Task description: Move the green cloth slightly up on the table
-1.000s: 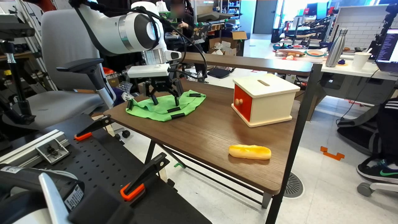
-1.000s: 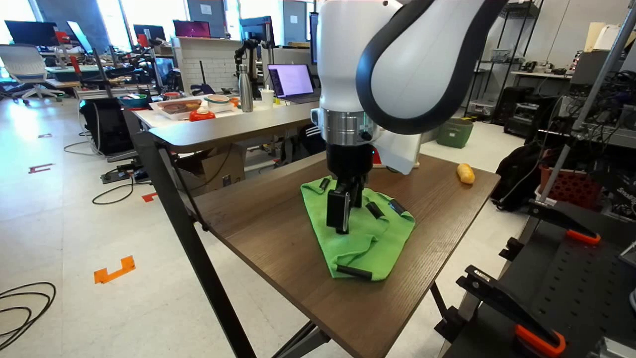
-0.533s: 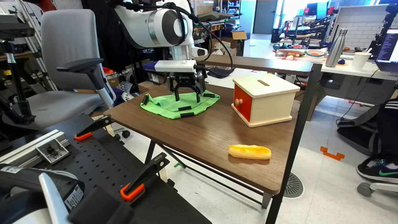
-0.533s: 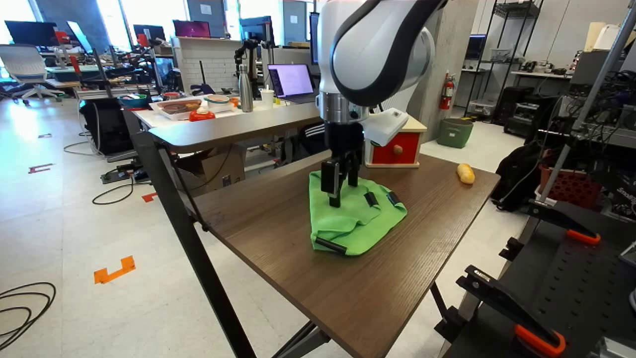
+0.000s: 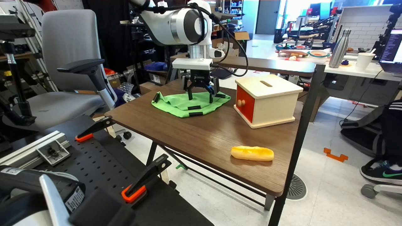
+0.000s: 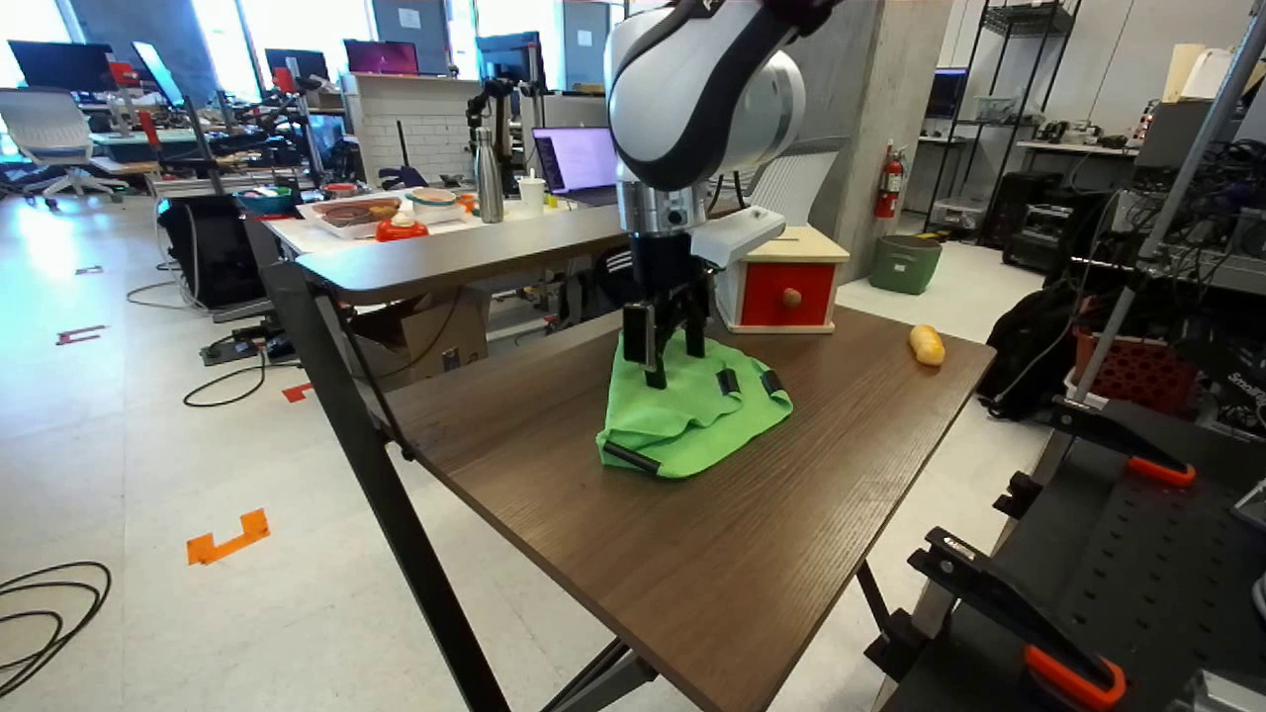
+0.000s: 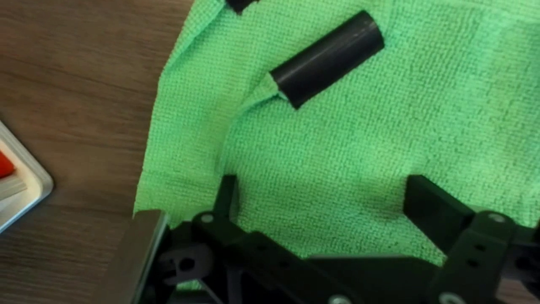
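Note:
The green cloth (image 5: 174, 110) lies folded on the brown table (image 5: 176, 135), with black bands along its edges; both exterior views show it, near the table's far side (image 6: 673, 430). My gripper (image 5: 200, 99) points straight down onto the cloth. Its two fingers stand wide apart with their tips touching the cloth's upper layer or very close to it. In the wrist view the gripper (image 7: 322, 185) is open. The cloth (image 7: 320, 143) lies nearly flat between the fingers, with a slight dent by one tip. It is not pinched.
A wooden box (image 5: 273, 103) with a red door stands beside the cloth, and its corner shows in the wrist view (image 7: 31, 190). A yellow bun (image 5: 252, 153) lies near the table's front corner. A raised shelf (image 5: 267, 64) runs along the table's back edge.
The gripper and cloth have slid together across the table, toward the wooden box and the back edge. The fingers stay apart. The box and bun have not moved.

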